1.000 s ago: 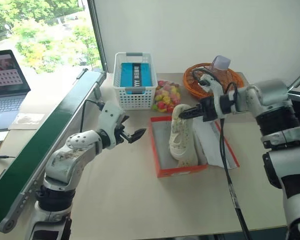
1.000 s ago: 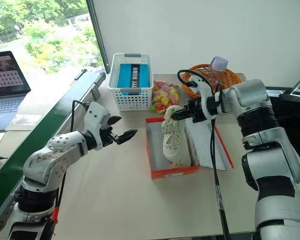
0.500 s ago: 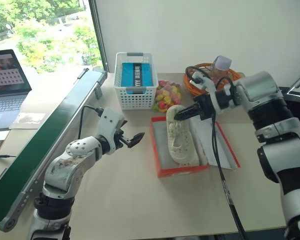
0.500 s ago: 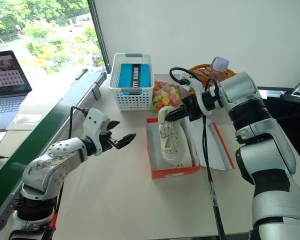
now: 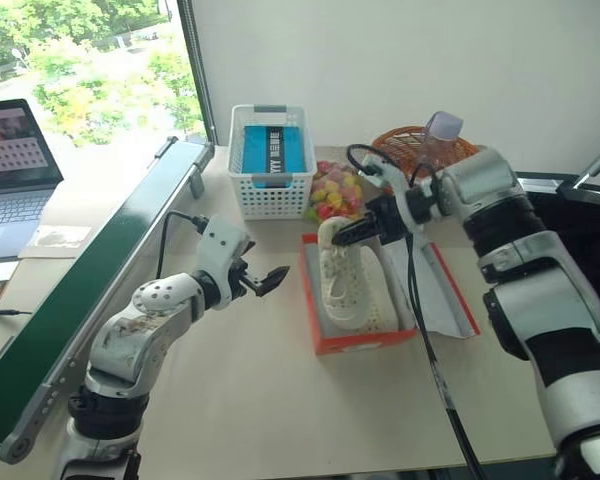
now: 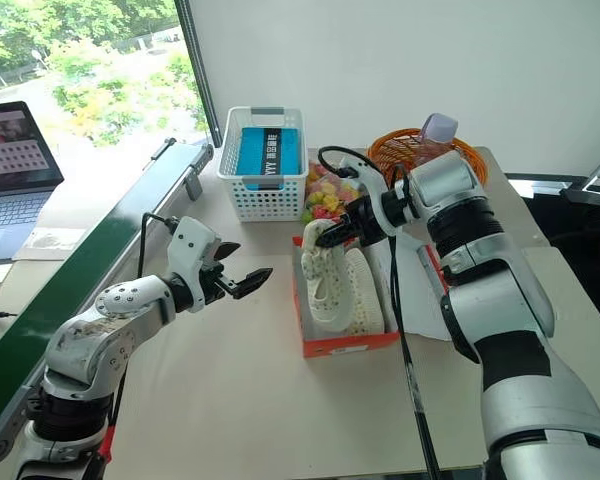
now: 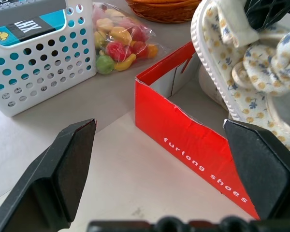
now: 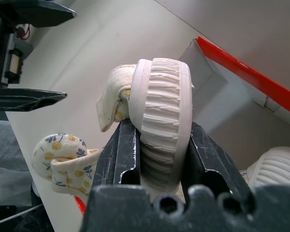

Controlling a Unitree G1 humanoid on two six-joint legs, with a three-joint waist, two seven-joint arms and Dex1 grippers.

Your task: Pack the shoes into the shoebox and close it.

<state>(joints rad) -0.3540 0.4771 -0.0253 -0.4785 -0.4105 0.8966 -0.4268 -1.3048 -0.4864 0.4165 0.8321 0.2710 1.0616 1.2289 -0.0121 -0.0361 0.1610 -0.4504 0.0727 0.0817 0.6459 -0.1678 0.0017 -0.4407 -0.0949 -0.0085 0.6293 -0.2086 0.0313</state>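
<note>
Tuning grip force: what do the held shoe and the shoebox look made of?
Shoe: sole looks like moulded rubber or foam, matte cream with ribbed tread; upper looks like floral-print fabric. The right gripper pinches the sole.
Shoebox: probably thin cardboard, matte red outside, white inside, creased top edge, printed white lettering.

Standing at the table's [image 5: 240,400] far edge: white basket [image 5: 271,190] holding a blue box [image 5: 271,150]. Lying just beside it, toward the wicker basket [image 5: 412,150]: bag of sweets [image 5: 335,192]. Sitting in the wicker basket: a lidded jar [image 5: 442,128]. Running along the left edge: green rail [image 5: 80,290]. Glowing beyond it: open laptop [image 5: 12,160].
</note>
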